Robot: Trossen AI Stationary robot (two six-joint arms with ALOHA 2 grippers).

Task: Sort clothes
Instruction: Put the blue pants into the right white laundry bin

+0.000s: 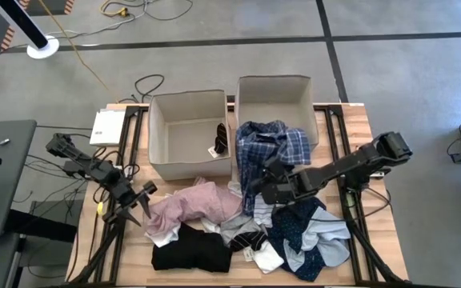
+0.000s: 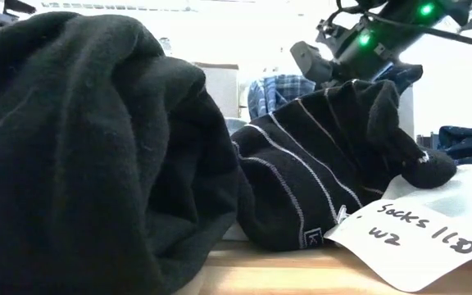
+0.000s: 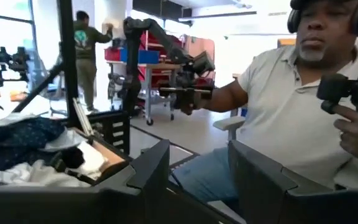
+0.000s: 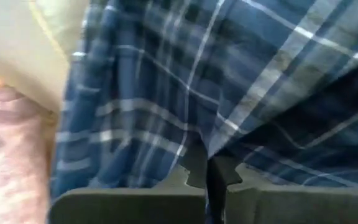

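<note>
1. From my station the job looks barely begun. The clothes (image 1: 246,224) are mostly heaped on the table (image 1: 358,128) at 6 o'clock of the two beige boxes (image 1: 189,132). Only one small dark striped item (image 1: 220,140) lies inside the left box.
2. The blue plaid garment (image 1: 272,152) hangs over the front wall of the right box, its long axis running 12 to 6, tail reaching down into the pile.
3. My right gripper (image 1: 264,190) has its fingers pinched together on that plaid cloth near its middle.
4. My left gripper (image 1: 134,205) waits half-spread and empty at 9 o'clock of the pink garment (image 1: 198,204).
</note>
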